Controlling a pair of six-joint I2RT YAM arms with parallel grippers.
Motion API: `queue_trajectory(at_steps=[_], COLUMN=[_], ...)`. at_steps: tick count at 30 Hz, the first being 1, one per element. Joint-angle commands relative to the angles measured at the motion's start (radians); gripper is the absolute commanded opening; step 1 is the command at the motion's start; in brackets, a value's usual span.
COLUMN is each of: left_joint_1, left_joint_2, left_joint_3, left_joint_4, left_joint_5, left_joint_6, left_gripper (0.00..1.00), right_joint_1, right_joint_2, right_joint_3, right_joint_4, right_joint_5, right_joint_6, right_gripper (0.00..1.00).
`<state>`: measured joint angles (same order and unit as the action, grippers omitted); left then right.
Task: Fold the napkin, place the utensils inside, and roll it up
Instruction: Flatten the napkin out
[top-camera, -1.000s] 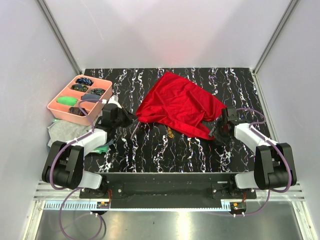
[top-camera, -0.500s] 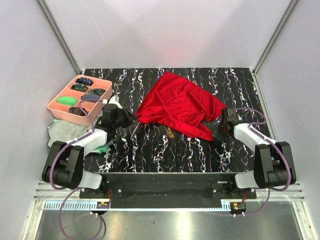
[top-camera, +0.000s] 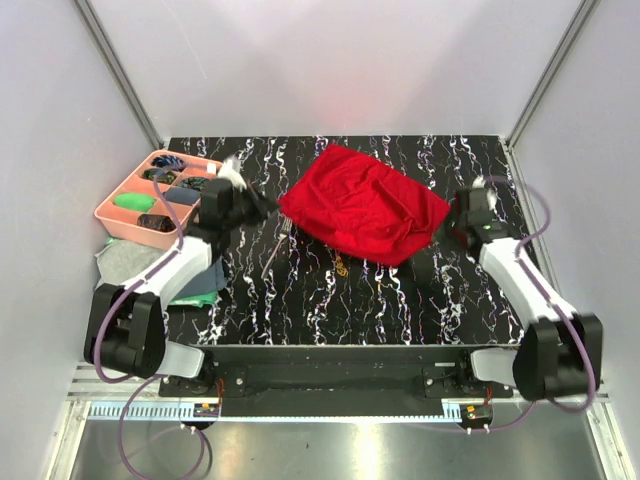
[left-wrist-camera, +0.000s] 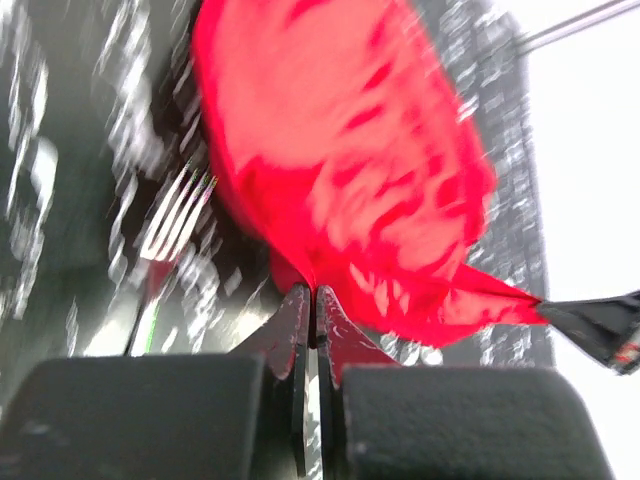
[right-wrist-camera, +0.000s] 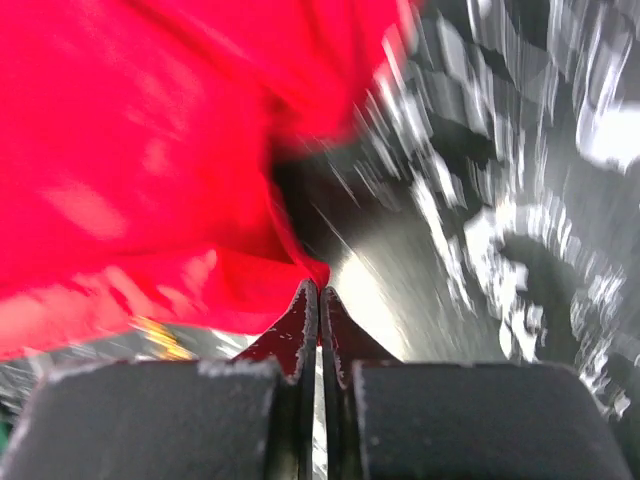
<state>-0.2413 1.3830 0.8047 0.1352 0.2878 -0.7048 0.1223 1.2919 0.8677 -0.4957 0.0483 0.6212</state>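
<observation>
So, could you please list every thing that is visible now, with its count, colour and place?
napkin: one, bright red, crumpled, far middle of the table, pinched at its left and right edges.
fork: one, silver, on the table by the napkin's near-left edge.
gold utensil: one, gold, just near of the napkin.
tray: one, pink, with compartments holding dark and green items, far left.
cloths: a pile, grey and green, left edge, near of the tray.
table: one, black with white marbling.
left fingers: shut on the napkin's left edge.
right fingers: shut on the napkin's right edge.
</observation>
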Motion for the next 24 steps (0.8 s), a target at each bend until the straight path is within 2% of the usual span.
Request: queue_trajectory(at_steps=[1,7,12,18,24], left_joint_1=[-0.01,-0.015,-0.026,-0.061,-0.067], left_joint_2=[-0.056,-0.07,-0.173,-0.311,-0.213], left_joint_3=[0.291,0.62,0.755,0.737,0.775], left_joint_4=[-0.021,-0.118,-0.175,-0.189,-0.186], left_joint_5=[0.005,0.01,-0.016,-0.059,-0.001], left_joint_6=[0.076,0.096,0.106,0.105,0.077], left_gripper=[0.0,0.0,0.0,0.0,0.0], right_joint_1=[-0.006,-0.004,-0.004,-0.004,-0.004], right_joint_2=[-0.152,-0.157,-0.21,-0.258,-0.137], right_joint_3=[0.3,0.722,0.933,1.053,1.035], right_joint_4=[-0.029,-0.109,-0.101,-0.102,-0.115], right_joint_5=[0.169,0.283,0.305,0.279,0.301], right_joint_6=[-0.156,-0.287,-0.365,-0.39,-0.402], right_gripper=[0.0,0.0,0.0,0.0,0.0])
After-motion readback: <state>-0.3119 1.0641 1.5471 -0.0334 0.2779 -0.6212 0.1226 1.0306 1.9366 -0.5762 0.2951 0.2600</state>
